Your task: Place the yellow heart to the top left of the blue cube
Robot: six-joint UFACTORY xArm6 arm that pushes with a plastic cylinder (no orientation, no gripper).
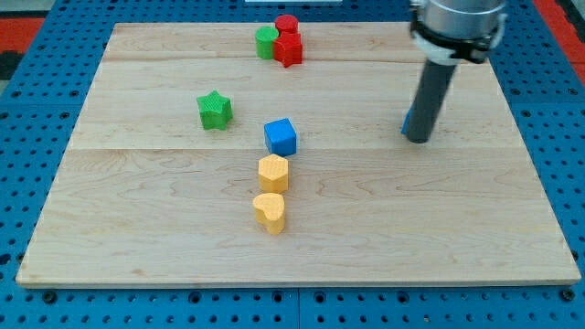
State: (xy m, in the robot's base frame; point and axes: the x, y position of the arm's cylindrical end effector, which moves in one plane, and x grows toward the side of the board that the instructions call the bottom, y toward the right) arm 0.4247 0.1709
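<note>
My tip is resting bare, well to the right of the yellow heart block, its lobes facing the view's top, below the blue cube.

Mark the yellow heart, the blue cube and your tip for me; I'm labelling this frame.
yellow heart [270, 211]: camera view, on its top face.
blue cube [281, 136]: camera view, on its top face.
my tip [419, 139]: camera view, the rod's very end, right of the blue cube.

The dark rod is held upright at the view's upper right (its mount cropped by the frame), and my tip is apparently set down on the surface.
</note>
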